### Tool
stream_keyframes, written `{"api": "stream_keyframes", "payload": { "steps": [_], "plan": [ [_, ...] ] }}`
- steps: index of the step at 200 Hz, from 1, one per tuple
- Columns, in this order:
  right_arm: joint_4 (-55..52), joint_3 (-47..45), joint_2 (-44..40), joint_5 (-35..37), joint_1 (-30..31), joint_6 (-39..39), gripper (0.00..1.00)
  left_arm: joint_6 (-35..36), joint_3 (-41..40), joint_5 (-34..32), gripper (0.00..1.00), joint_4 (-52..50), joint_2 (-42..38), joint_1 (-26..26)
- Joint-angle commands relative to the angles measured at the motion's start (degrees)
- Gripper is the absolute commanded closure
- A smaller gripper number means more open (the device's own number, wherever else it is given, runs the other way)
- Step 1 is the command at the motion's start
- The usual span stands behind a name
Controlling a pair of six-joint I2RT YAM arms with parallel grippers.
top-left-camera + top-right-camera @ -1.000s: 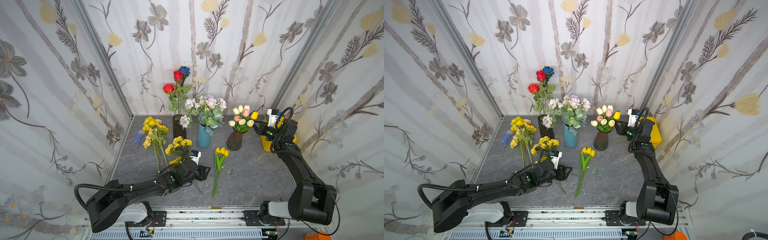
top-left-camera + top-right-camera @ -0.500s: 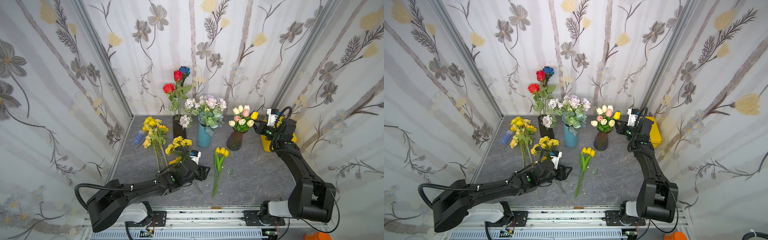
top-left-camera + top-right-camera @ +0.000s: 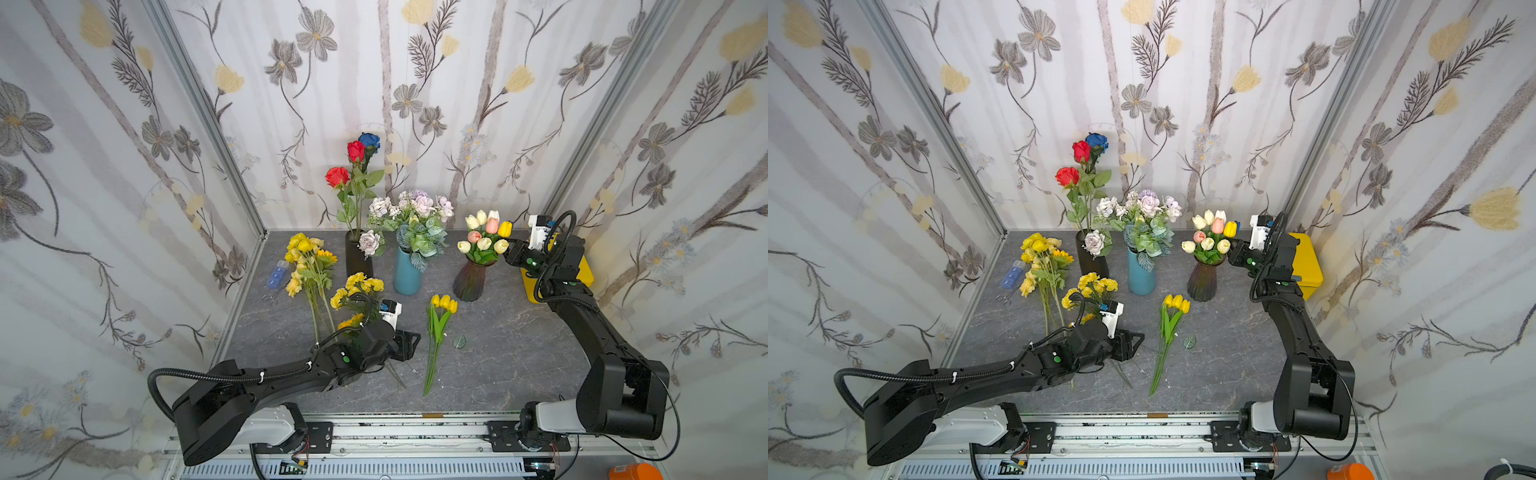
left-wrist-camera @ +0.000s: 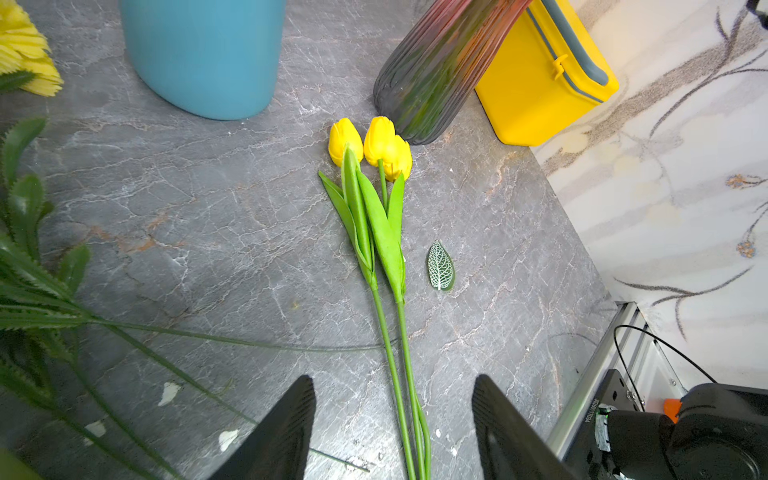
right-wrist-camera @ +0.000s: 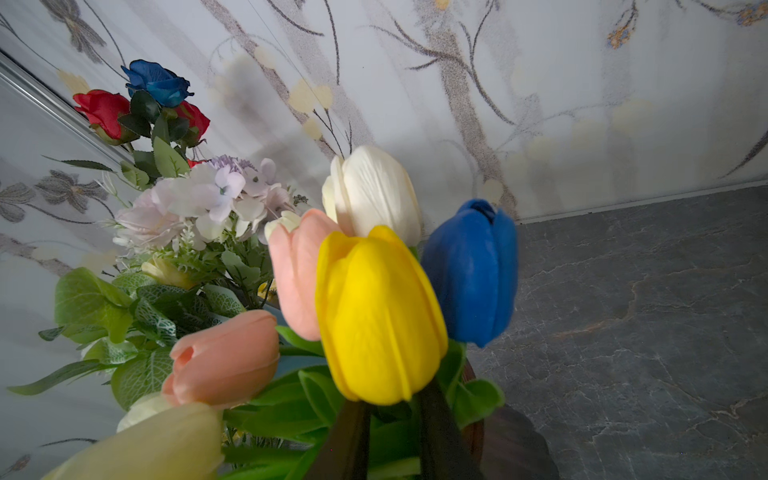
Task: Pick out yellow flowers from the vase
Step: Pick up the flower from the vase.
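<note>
Picking step: the grasp on the one bright yellow tulip (image 5: 378, 316) standing in the ribbed vase (image 3: 469, 282). I judge the lift not yet begun.
Right arm: the right gripper (image 5: 395, 415) is at the vase mouth, its fingers set narrow on either side of the greenery just under the yellow bloom. Leaves hide the stem, so it cannot be told whether the fingers pinch it or only flank it.
Left arm: the left gripper (image 4: 392, 380) is released, fingers wide, grasping nothing. It hangs low over the table (image 3: 519, 353), above the stems of the flowers laid there.
Already out: three yellow tulips (image 4: 374, 145) lie flat in front of the ribbed vase. The yellow bunches (image 3: 305, 266) lie on the table near the black vase (image 3: 357, 259).
Neighbours: a blue tulip (image 5: 469, 270) and a pink tulip (image 5: 297, 270) stand just beside the target, with a white tulip (image 5: 374, 191) behind it.
Next move calls for: a confirmed hold on the stem, not the leaves, then a straight draw upward along the vase's axis until the stem clears the rim.
Hazard: in my judgement a slanted pull could drag the neighbouring blooms out or tip the vase.
Outstanding: a yellowish bud (image 5: 166, 270) shows among the lilac blooms of the blue vase (image 3: 407, 272). Whether it counts cannot be settled from here.
</note>
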Motion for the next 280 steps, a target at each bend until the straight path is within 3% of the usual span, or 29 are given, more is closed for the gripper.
{"api": "stream_keyframes", "payload": {
  "steps": [1, 46, 64, 96, 150, 228, 280],
  "plan": [
    [1.5, 1.0, 0.6, 2.4, 0.8, -1.4, 0.79, 0.4, -0.2, -0.5, 0.37, 2.0, -0.3, 0.0],
    [0.8, 1.5, 0.5, 10.0, 3.0, -2.3, 0.80, 0.1, -0.6, -0.7, 0.36, 2.4, -0.4, 0.0],
    [0.6, 2.0, 0.7, 11.9, 4.1, -3.1, 0.84, 0.1, -0.6, -0.7, 0.36, 2.4, -0.4, 0.0],
    [0.2, 1.9, -0.6, 11.7, 4.2, -3.2, 0.94, 0.1, -0.6, -0.8, 0.36, 2.1, -0.4, 0.0],
    [-3.5, 1.2, -5.4, 11.0, 3.8, -4.2, 0.99, 0.1, -1.2, -1.2, 0.36, 1.9, -2.3, 0.0],
    [-15.4, 4.8, -22.5, 23.9, 3.3, -6.8, 1.00, 1.7, -2.0, -3.1, 0.33, 1.8, -5.7, 0.3],
    [-25.2, 9.7, -32.3, 26.8, 3.3, -8.3, 1.00, 3.2, -2.3, -4.3, 0.32, 1.0, -8.0, 1.1]
  ]
}}
